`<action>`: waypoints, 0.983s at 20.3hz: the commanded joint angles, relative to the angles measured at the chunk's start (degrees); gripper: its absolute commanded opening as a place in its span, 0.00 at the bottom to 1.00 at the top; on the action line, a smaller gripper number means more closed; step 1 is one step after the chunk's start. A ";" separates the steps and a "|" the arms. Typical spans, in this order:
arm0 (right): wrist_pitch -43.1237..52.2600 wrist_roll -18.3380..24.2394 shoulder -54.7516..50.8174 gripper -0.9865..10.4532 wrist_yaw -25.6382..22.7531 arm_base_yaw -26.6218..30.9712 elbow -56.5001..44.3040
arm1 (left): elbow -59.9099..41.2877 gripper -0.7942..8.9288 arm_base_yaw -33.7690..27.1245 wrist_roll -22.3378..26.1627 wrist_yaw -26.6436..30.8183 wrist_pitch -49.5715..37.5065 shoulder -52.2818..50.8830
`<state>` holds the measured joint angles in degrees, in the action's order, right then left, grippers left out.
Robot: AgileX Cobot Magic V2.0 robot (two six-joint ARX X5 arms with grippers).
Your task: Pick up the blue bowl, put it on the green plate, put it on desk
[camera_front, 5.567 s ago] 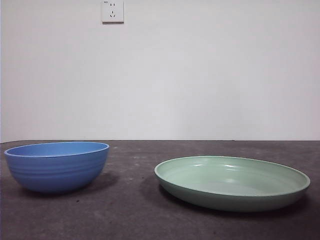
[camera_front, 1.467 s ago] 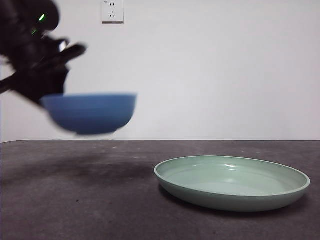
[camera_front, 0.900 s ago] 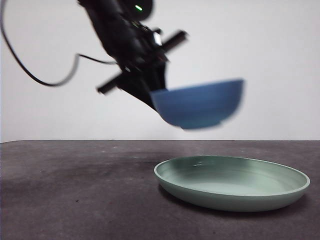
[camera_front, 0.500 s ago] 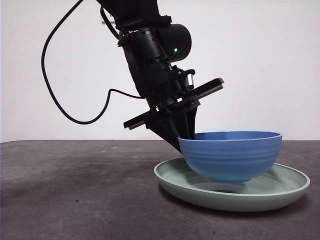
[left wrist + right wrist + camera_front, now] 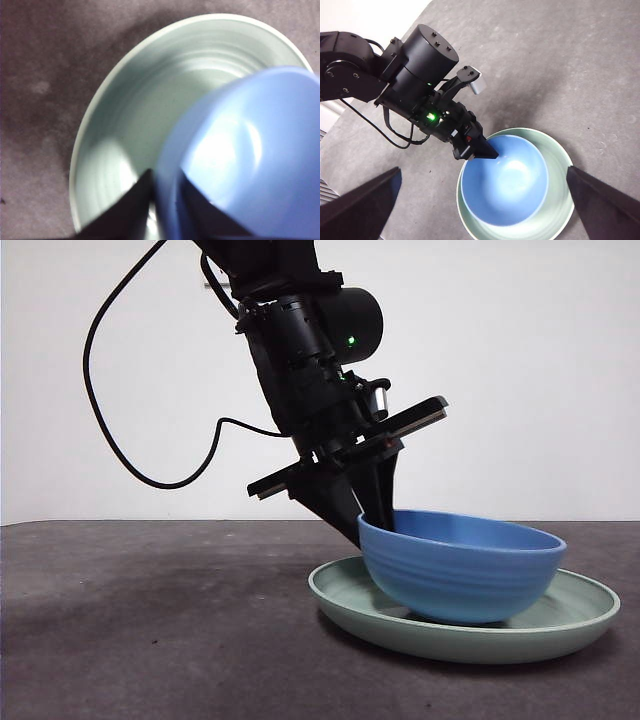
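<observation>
Bowl (image 5: 458, 570) sits inside the plate (image 5: 580, 620), tilted, its rim higher on the side where the left tool (image 5: 372, 523) has it; plate lies flat on the bench (image 5: 150, 640). Left tool is clamped on the bowl's rim, one jaw inside the wall and one outside (wrist view shows the rim pinched between them, (image 5: 165, 200)), its arm slanting down from above. Right tool (image 5: 480, 210) hangs high over bowl and plate, jaws spread wide, holding nothing and well clear of both.
</observation>
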<state>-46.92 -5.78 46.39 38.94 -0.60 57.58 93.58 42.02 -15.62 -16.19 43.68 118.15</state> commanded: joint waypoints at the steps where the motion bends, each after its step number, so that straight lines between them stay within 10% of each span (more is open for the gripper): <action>1: 0.61 0.48 0.33 0.61 0.07 -0.07 0.94 | 2.23 0.33 0.31 0.61 0.31 0.44 1.66; 5: 0.61 0.48 0.33 0.61 0.07 -0.07 0.94 | 4.83 0.54 0.00 0.68 0.31 2.43 1.46; 20: 0.57 0.46 0.33 0.61 0.07 -0.07 0.94 | 11.74 0.67 -1.55 16.33 0.33 25.90 -22.03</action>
<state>-46.92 -5.78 46.39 38.94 -0.60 57.58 103.83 40.10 -1.15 -16.19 69.93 94.89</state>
